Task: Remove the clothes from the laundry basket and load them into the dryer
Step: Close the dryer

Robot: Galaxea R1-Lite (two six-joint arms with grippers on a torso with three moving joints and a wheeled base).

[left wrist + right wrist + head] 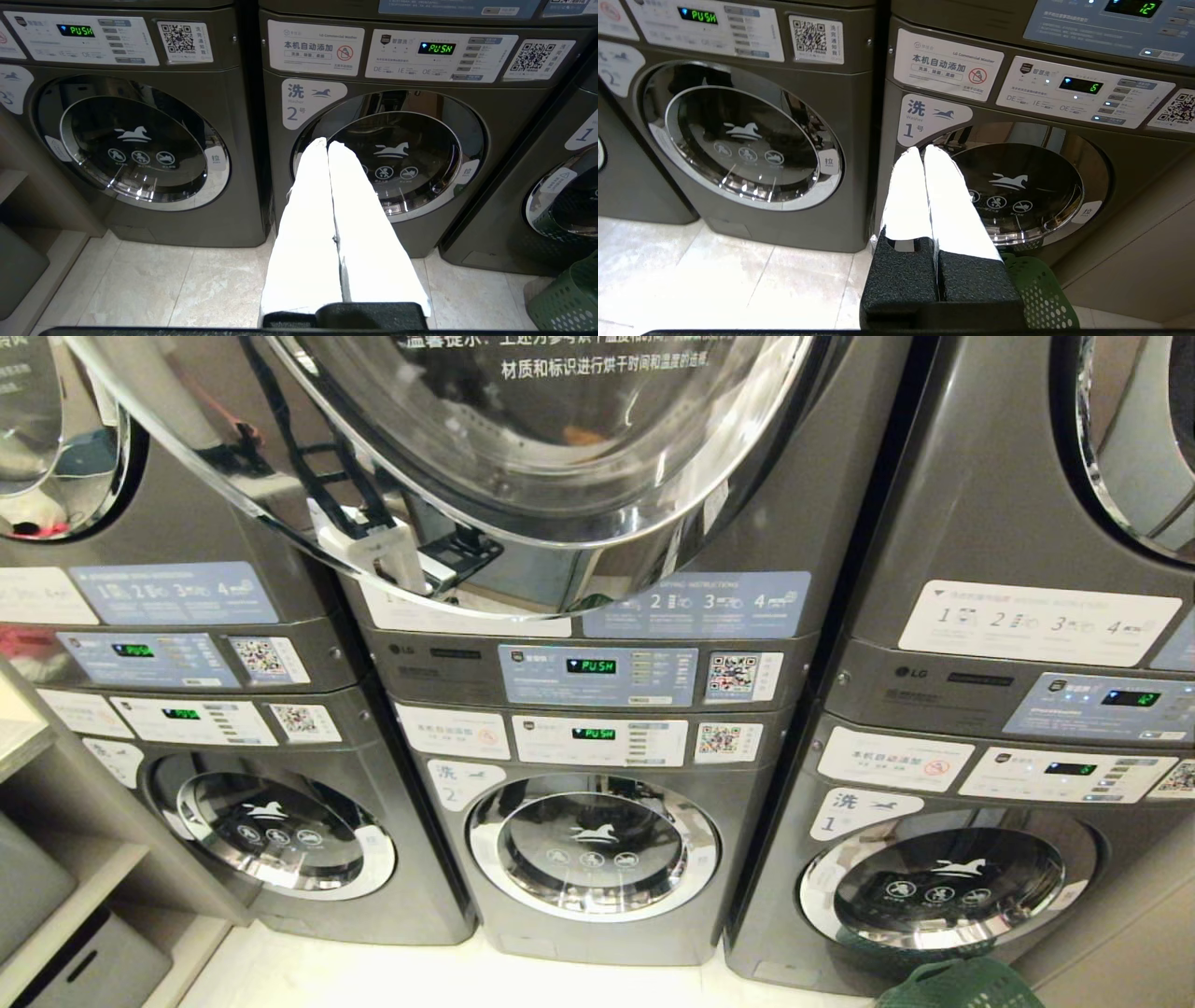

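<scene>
green laundry basket (960, 987), open dryer door (523, 439)

Three stacked machine columns stand side by side. Three round washer doors (271, 826) (594, 845) (943, 882) sit in the lower row; three larger dryer doors (523, 448) show in part above, the middle one swung open. Two green "PUSH" displays (591, 666) (594, 734) are lit on the middle column. One green basket (957, 985) stands at the right-hand washer. Two grippers (327, 143) (923, 149), each with two white fingers pressed together.
</scene>
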